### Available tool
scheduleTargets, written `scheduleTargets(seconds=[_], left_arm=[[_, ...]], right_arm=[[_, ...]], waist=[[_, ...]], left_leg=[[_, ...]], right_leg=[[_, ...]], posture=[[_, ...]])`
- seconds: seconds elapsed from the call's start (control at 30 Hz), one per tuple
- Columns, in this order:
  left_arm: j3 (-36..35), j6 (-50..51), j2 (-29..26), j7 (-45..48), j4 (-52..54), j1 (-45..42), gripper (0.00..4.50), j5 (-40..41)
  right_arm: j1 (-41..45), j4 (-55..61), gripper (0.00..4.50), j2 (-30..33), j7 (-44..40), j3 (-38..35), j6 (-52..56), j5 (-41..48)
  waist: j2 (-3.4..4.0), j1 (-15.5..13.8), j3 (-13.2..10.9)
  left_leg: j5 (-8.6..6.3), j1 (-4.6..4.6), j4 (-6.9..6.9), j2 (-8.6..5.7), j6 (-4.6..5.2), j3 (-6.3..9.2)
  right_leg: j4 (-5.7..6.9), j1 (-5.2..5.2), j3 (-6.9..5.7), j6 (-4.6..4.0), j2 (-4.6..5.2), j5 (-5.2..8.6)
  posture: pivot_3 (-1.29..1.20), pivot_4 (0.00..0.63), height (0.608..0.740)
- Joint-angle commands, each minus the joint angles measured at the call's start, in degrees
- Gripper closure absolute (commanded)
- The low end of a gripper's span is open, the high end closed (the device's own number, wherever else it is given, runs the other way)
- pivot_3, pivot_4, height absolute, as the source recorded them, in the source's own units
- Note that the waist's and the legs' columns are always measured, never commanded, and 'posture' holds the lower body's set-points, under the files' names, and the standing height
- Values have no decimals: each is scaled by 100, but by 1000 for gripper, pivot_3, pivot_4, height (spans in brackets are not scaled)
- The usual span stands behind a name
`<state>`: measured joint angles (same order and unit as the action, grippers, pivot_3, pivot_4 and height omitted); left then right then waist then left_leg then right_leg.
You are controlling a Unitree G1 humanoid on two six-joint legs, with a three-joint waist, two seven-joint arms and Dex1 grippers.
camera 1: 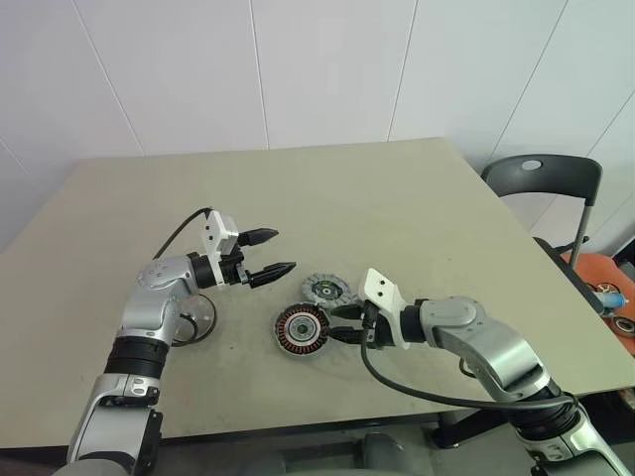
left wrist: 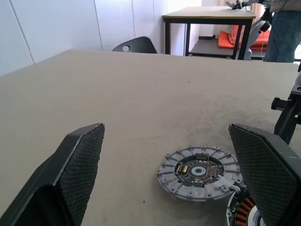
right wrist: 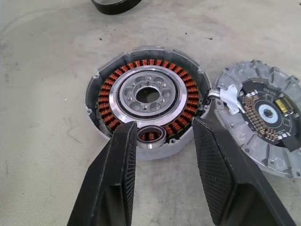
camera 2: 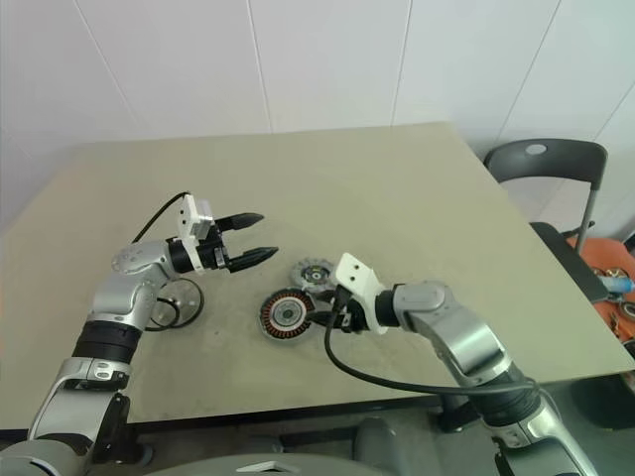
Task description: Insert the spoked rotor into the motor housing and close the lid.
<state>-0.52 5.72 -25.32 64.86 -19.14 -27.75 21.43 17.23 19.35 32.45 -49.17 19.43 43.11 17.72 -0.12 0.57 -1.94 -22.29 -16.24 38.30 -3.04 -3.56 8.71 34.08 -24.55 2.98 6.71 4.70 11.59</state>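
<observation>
The motor housing (right wrist: 146,101), with a ring of copper windings around a silver hub, lies flat on the table near the front. My right gripper (right wrist: 164,127) hovers just at its near rim, open, with nothing clamped between its fingers. The lid (camera 1: 327,290), a grey disc with a notched rim and a dark centre, lies touching the housing on its far right side. A short white-ended wire links the two. My left gripper (camera 1: 281,251) hangs wide open above the table, left of the lid. The spoked rotor (camera 1: 201,319), round and shiny, sits partly hidden under my left forearm.
The beige table (camera 1: 397,198) is bare toward the back. A black chair (camera 1: 544,178) stands off its right edge, with an orange object (camera 1: 595,283) beside it. Beyond, a person (left wrist: 282,28) stands by another table (left wrist: 207,14).
</observation>
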Motion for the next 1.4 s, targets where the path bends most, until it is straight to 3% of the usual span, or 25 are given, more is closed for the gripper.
scheduleTargets(seconds=[0.03,0.43,0.53,0.7,1.03,1.3,1.4], left_arm=[[-45,-73,-19,-17,109,-121,0,-3],[-55,-3,-28,-88,256,-106,0,24],[-52,9,-24,-111,274,-113,0,29],[-44,34,-13,-152,320,-121,0,38],[-49,40,5,-190,328,-146,0,33],[-52,5,13,-180,281,-150,0,19],[-50,-39,30,-175,224,-149,0,6]], right_arm=[[91,77,2551,-104,-6,69,26,51],[226,-68,2551,-194,84,507,58,-217],[258,-109,3052,-154,69,518,47,-244],[310,-121,4475,-69,11,552,45,-298],[437,-146,4475,-202,-2,356,33,-231],[621,121,4475,42,-145,528,315,-322],[668,130,3608,102,-181,618,428,-334]], waist=[[0,0,0],[0,2,0],[0,2,0],[-2,3,1],[-2,2,2],[-2,1,2],[-2,2,2]], left_leg=[[0,0,0,0,0,0],[0,2,0,0,0,0],[0,1,0,0,0,0],[0,3,0,0,0,0],[0,4,0,0,-1,0],[0,3,0,0,-1,0],[0,3,0,0,-1,0]], right_leg=[[0,0,0,0,0,0],[2,0,0,0,0,0],[1,0,0,0,0,0],[3,1,0,0,0,0],[2,2,0,-2,0,-2],[1,2,0,-2,0,-2],[1,2,0,-2,0,-2]], posture=[[0,0,740],[0,0,740],[0,0,740],[0,0,740],[0,0,740],[0,0,740],[0,0,740]])
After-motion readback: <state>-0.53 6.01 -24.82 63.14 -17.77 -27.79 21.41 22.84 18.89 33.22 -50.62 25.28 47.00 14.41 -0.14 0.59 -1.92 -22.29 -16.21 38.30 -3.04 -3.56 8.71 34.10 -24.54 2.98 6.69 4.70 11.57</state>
